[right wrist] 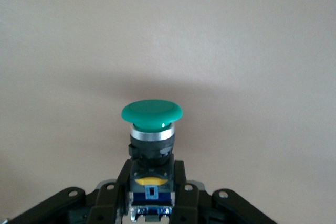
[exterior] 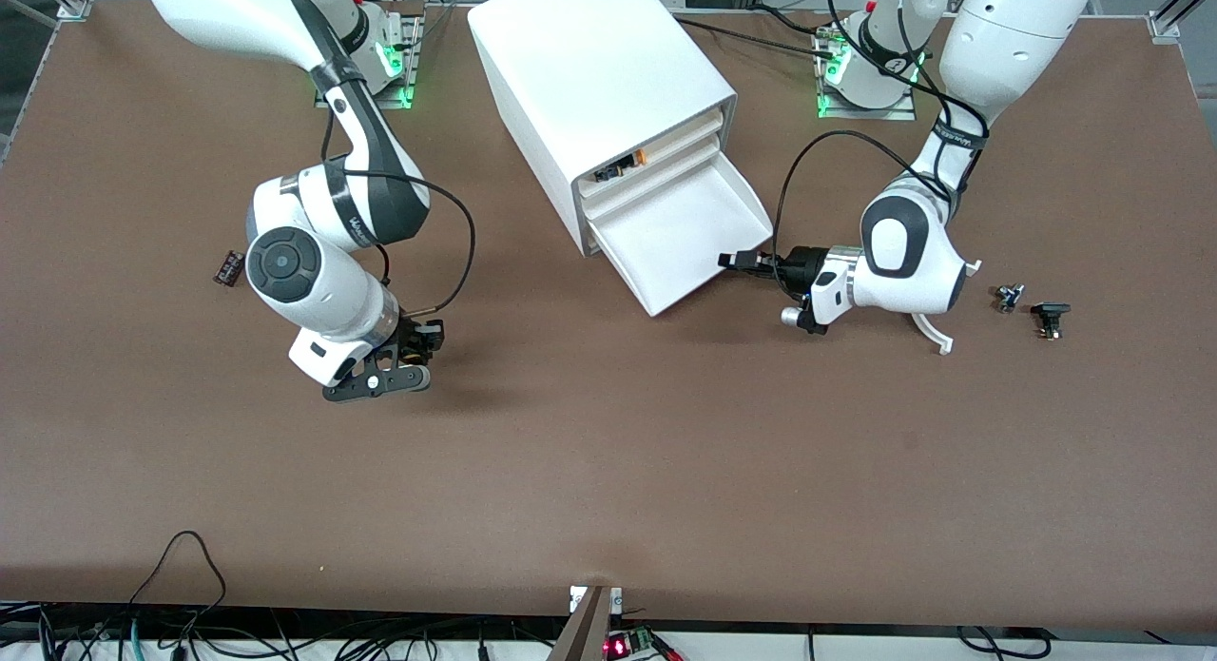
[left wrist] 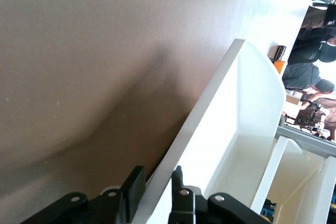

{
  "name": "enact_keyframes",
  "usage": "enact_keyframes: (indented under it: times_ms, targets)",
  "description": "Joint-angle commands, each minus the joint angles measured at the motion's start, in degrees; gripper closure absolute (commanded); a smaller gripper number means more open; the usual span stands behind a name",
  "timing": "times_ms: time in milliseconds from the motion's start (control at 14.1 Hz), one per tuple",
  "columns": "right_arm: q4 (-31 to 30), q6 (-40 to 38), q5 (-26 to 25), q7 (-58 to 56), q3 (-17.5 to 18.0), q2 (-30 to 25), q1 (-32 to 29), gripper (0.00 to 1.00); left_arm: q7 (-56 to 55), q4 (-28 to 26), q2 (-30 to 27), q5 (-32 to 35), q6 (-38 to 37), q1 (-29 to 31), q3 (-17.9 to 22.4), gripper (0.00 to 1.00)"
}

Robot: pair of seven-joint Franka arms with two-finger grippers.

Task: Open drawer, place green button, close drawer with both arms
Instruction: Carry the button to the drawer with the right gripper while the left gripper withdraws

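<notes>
Nearest the front camera we see the right gripper [exterior: 404,357] over bare table [exterior: 608,471], toward the right arm's end from the cabinet [exterior: 599,90], fingers clamped on the button [right wrist: 151,129], green cap outward. We find the drawer [exterior: 680,233] pulled out of the cabinet's lowest tier. Partway along the drawer's front edge, our left gripper [exterior: 737,260] straddles its front wall, fingers [left wrist: 135,184] parted.
</notes>
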Motion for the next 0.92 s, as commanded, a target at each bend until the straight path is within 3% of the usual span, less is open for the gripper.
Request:
enact_keyframes:
  times_ms: [0, 142, 355, 497, 710, 781, 852]
  targets:
    - [6.06, -4.29, 0.11, -7.62, 3.21, 0.78, -0.31, 0.9, -1.06, 0.51, -2.21, 1.48, 0.77, 1.34, 0.82, 0.0]
    - [7.83, -4.57, 0.11, -14.91, 6.81, 1.14, -0.22, 0.9, -1.24, 0.51, -4.58, 2.62, 1.39, 1.95, 0.82, 0.0]
    - [10.64, -4.21, -0.15, -26.0, 12.18, 1.58, 0.57, 0.9, -1.24, 2.7, -8.36, 11.39, 8.04, 4.85, 0.82, 0.0]
    - [12.57, -3.86, -3.56, -32.41, 15.35, 2.45, 2.15, 0.9, -1.94, 5.51, -12.48, 13.87, 9.3, 10.28, 1.08, 0.0]
    - [17.67, -3.42, -5.69, -40.52, 16.77, 6.14, 6.62, 0.9, -1.76, 6.05, -16.61, 14.14, 7.12, 14.16, 1.52, 0.0]
    - [18.11, -3.42, -5.78, -41.14, 16.77, 6.5, 8.73, 0.9, -1.76, 6.48, -18.98, 16.05, 4.67, 14.61, 1.78, 0.0]
    - [18.29, -3.33, -5.87, -41.84, 16.77, 6.85, 10.66, 0.9, -2.11, 7.53, -21.7, 23.03, 2.12, 14.88, 3.0, 0.0]
